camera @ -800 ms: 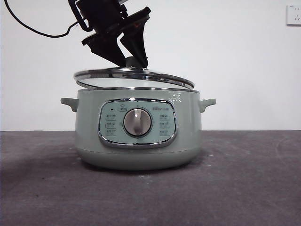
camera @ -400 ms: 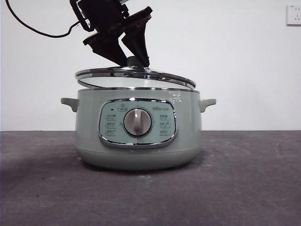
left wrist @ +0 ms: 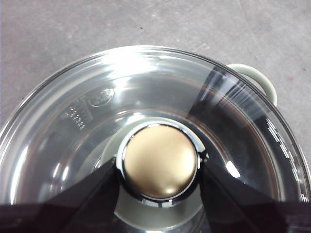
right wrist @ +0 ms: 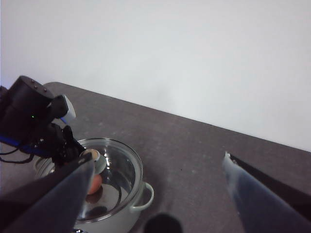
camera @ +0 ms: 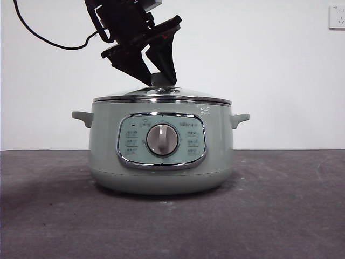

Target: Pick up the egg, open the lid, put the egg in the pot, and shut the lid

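The sage-green pot (camera: 161, 162) stands mid-table, with the glass lid (camera: 161, 97) lying flat on its rim. From above, my left gripper (camera: 160, 80) is shut on the lid's knob (left wrist: 159, 162), one black jaw pressed to each side. The reddish-brown egg (right wrist: 95, 183) shows through the glass, inside the pot (right wrist: 138, 196). High above and to the side, my right gripper (right wrist: 158, 160) hangs open and holds nothing. The right wrist view also shows the left gripper (right wrist: 73, 150) over the lid (right wrist: 119, 170).
Grey felt covers the table (camera: 280, 205) around the pot. A white wall stands behind, with a socket (camera: 337, 16) at the top right. A black cable (camera: 48, 38) trails from the left arm.
The lid was tilted, one edge raised above the rim; it has come down and now rests level on the pot. The pot has shifted slightly to the right.
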### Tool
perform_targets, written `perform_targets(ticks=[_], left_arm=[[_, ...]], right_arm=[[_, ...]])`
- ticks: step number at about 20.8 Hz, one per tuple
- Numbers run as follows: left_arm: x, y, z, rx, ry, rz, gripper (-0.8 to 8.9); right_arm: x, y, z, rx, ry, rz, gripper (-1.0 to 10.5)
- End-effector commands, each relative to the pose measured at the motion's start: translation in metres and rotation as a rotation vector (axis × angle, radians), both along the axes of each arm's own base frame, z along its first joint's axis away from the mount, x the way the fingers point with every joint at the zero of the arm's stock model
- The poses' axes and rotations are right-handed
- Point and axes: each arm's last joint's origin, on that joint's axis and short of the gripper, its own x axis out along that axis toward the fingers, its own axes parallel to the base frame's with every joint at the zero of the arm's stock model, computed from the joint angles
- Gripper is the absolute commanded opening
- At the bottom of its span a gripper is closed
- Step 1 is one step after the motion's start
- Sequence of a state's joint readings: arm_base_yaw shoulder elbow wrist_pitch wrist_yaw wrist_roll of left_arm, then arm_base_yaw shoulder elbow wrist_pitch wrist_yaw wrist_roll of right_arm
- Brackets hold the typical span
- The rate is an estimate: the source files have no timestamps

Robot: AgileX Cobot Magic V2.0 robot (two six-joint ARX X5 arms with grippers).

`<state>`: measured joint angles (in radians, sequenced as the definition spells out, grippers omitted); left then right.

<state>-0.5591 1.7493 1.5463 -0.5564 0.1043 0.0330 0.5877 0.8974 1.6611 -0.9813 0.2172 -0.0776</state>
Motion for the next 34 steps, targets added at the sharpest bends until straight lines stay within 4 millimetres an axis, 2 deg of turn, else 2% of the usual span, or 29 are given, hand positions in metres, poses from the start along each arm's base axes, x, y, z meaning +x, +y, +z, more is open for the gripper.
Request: perform_targets(ticks=[1, 5, 7, 9, 10, 17, 23, 29, 34], left_arm=[[0.003, -0.004, 0.002, 0.001, -0.03, 0.016, -0.08], [0.001, -0.003, 0.0, 0.014, -0.002, 0.017, 0.39], [0.001, -0.002, -0.002, 0.025, 0.014, 0.018, 2.19], [0.0, -0.001, -0.002, 0.029, 0.022, 0.017, 4.83], [0.0, -0.001, -0.002, 0.029, 0.022, 0.017, 5.5], [-0.006, 0.003, 0.009, 0.016, -0.001, 0.018, 5.65], [-0.021, 0.012, 0.037, 0.01, -0.007, 0.017, 5.64], [-0.055, 0.032, 0.077, 0.011, 0.045, -0.012, 5.62], [-0.098, 0.058, 0.112, 0.008, 0.07, -0.026, 5.61]], right_arm=[[0.0, 0.0, -0.001, 0.007, 0.006, 0.0, 4.4], [0.0, 0.0, -0.001, 0.008, 0.007, 0.006, 4.4], [0.0, 0.0, -0.001, 0.005, 0.012, 0.007, 4.4], [0.0, 0.001, -0.003, -0.005, 0.027, 0.01, 4.4], [0.0, 0.001, -0.004, -0.011, 0.036, 0.009, 4.4], [0.002, 0.002, -0.015, -0.076, 0.144, 0.023, 4.4], [0.005, 0.01, -0.023, -0.073, 0.259, 0.161, 4.4], [0.012, 0.019, -0.032, -0.089, 0.383, 0.266, 4.4], [0.021, 0.027, -0.042, -0.121, 0.505, 0.31, 4.4]])
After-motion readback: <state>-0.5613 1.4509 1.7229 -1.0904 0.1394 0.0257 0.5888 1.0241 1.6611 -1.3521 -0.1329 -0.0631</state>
